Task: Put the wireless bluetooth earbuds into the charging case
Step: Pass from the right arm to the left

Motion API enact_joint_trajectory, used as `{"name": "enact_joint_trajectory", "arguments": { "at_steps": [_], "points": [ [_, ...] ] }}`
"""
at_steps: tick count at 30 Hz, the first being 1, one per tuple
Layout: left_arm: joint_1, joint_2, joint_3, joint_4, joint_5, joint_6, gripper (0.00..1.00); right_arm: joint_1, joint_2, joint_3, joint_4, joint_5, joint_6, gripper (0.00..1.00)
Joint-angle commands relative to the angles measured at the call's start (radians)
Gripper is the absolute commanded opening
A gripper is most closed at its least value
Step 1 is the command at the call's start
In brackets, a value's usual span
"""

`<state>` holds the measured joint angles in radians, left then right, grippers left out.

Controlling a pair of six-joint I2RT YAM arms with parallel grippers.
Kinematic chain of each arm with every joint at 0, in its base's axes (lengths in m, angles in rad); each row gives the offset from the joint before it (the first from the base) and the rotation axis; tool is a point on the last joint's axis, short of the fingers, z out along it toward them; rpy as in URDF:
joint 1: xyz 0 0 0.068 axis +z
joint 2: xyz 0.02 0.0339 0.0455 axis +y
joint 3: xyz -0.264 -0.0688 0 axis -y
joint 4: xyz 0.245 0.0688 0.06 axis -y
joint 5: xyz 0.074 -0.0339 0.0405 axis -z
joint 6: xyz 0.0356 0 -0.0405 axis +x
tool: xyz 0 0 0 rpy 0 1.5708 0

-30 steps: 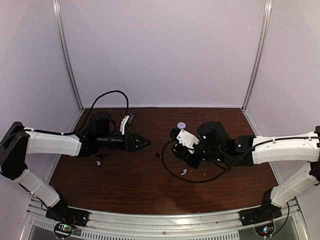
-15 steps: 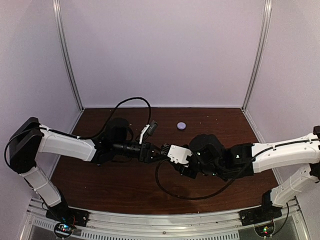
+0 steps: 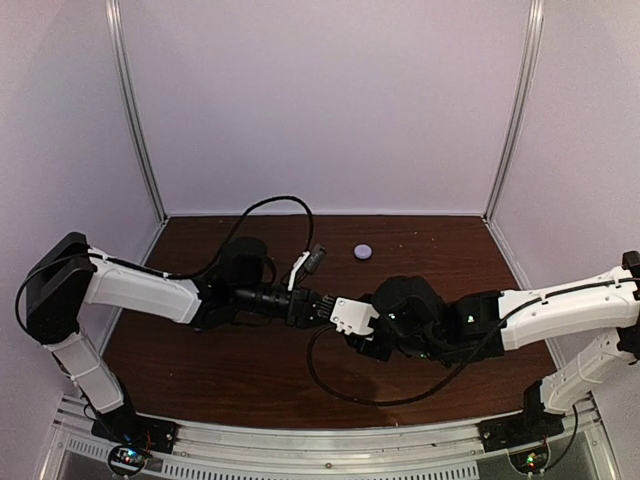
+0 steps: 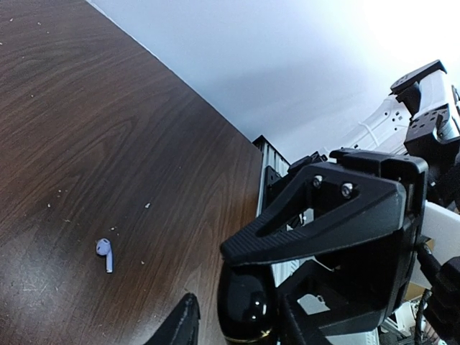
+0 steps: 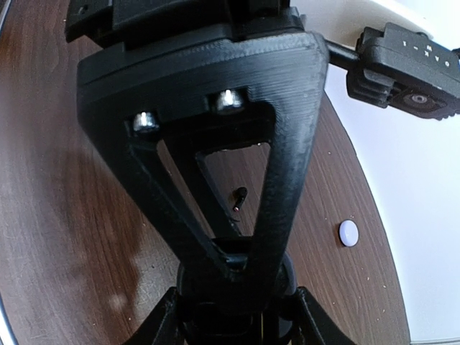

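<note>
A small pale lavender disc lies on the dark wood table (image 3: 200, 380) toward the back; it also shows in the right wrist view. One lavender earbud (image 4: 105, 253) lies alone on the wood in the left wrist view. My two grippers meet tip to tip at the table's middle. The right gripper (image 3: 338, 312) (image 5: 236, 316) is shut on the charging case, a glossy black oval object (image 4: 248, 305). The left gripper (image 3: 322, 305) (image 4: 241, 320) straddles that same object, with a gap still beside one finger (image 4: 180, 323).
A tiny dark speck with a red tip (image 5: 238, 198) lies on the wood between the grippers and the lavender disc. Black cables (image 3: 270, 205) loop over the left arm and in front of the right arm (image 3: 330, 375). Pale walls and metal posts (image 3: 135, 110) enclose the table.
Both arms have swung in to the middle of the table. The left gripper's jaws have narrowed around the black oval object that the right gripper carries.
</note>
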<state>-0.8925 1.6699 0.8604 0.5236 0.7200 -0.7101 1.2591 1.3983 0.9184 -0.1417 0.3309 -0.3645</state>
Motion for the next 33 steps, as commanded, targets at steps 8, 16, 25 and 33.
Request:
{"name": "enact_joint_trajectory", "arguments": {
  "at_steps": [8,16,25,33],
  "points": [
    [-0.01,0.046,0.058,0.018,-0.002,-0.004,0.24,0.003,0.014,0.027,0.023,0.092,-0.007,0.34],
    [-0.008,0.031,0.046,0.06,0.011,-0.003,0.08,-0.005,-0.057,-0.016,0.077,0.04,0.044,0.72],
    [0.02,-0.039,0.033,0.117,0.01,0.044,0.05,-0.085,-0.255,-0.149,0.21,-0.2,0.179,0.94],
    [0.032,-0.169,-0.004,0.253,-0.01,0.143,0.04,-0.22,-0.41,-0.344,0.544,-0.555,0.401,0.95]
  ]
}}
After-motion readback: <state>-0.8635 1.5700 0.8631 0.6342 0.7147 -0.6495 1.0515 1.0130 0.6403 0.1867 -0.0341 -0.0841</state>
